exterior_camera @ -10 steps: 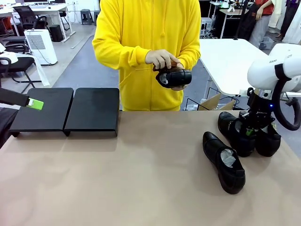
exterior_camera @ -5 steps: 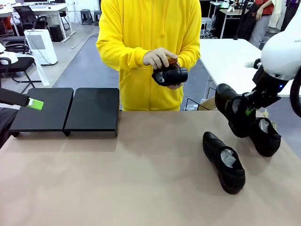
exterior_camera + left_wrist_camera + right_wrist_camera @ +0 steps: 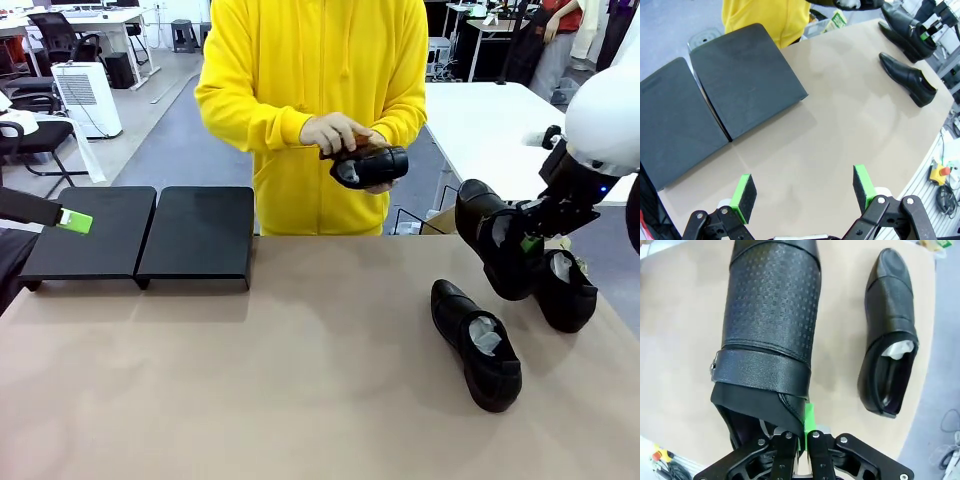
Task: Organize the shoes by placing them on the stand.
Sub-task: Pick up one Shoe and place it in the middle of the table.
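Note:
My right gripper (image 3: pixel 527 241) is shut on the rim of a glossy black shoe (image 3: pixel 497 250) and holds it tilted above the table's right side. The right wrist view shows that shoe (image 3: pixel 770 330) pinched at its opening by the gripper (image 3: pixel 807 432). Beneath it a second shoe (image 3: pixel 567 291) rests on the table, and a third (image 3: pixel 477 344) with white paper inside lies nearer the middle. The person holds a fourth shoe (image 3: pixel 372 166) in both hands. The black stand (image 3: pixel 198 235) sits at the far left. My left gripper (image 3: pixel 802 187) hovers open above the table near the stand (image 3: pixel 745 80).
The person in a yellow hoodie (image 3: pixel 310 90) stands at the far edge, one hand pressing a brown brush (image 3: pixel 362 143) on the shoe. The beige tabletop (image 3: pixel 270 380) is bare between the stand and the shoes. A white table (image 3: pixel 480 120) stands behind on the right.
My right gripper has lifted its shoe off the table, up and slightly left, away from the shoe beside it. The person's hands shifted a little on their shoe. The left arm stayed still.

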`<move>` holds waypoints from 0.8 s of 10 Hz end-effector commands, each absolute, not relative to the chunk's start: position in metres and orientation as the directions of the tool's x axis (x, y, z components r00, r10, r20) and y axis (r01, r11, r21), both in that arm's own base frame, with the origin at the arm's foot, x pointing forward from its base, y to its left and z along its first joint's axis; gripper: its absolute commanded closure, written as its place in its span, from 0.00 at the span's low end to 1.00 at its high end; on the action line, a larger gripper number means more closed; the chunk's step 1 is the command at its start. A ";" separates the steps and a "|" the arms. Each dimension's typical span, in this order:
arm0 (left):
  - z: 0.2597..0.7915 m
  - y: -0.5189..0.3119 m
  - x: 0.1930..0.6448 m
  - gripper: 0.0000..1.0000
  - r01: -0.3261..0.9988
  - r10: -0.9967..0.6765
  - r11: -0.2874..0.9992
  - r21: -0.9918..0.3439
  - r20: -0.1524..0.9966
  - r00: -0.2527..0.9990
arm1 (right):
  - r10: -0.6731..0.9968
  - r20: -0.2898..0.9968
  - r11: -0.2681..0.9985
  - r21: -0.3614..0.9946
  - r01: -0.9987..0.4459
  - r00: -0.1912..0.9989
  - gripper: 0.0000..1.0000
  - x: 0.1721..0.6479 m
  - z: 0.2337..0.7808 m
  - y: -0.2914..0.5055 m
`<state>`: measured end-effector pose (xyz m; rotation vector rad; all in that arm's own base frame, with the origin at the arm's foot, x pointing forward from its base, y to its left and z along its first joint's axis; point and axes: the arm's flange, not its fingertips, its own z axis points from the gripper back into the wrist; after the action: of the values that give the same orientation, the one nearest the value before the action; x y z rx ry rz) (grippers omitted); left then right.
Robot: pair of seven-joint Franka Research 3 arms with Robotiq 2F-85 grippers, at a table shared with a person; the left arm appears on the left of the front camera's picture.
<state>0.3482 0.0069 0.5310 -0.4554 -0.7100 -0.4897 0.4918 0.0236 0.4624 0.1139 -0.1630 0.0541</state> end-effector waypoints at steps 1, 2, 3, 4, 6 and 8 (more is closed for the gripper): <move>0.530 0.008 0.347 0.00 0.576 -0.269 0.784 -0.229 0.712 0.649 | 0.049 0.171 0.992 0.109 -0.068 0.984 1.00 0.486 0.467 0.026; 0.530 0.008 0.347 0.00 0.576 -0.269 0.784 -0.229 0.712 0.649 | 0.021 0.201 0.992 0.117 -0.045 0.979 1.00 0.480 0.472 0.047; 0.530 0.008 0.347 0.00 0.576 -0.269 0.784 -0.229 0.712 0.649 | 0.049 0.255 0.991 0.107 -0.078 0.966 1.00 0.465 0.481 0.084; 0.530 0.008 0.347 0.00 0.576 -0.269 0.784 -0.229 0.712 0.649 | 0.081 0.283 0.986 0.118 -0.118 0.956 1.00 0.446 0.489 0.116; 0.530 0.008 0.347 0.00 0.576 -0.269 0.784 -0.229 0.712 0.649 | 0.179 0.228 0.964 0.156 -0.217 0.957 1.00 0.425 0.482 0.177; 0.530 0.008 0.347 0.00 0.576 -0.269 0.784 -0.229 0.712 0.649 | 0.277 0.155 0.917 0.254 -0.309 0.948 1.00 0.421 0.439 0.244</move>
<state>0.3482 0.0067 0.5310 -0.4547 -0.7096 -0.4903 0.4042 0.2317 0.4610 0.2101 -0.1514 0.2776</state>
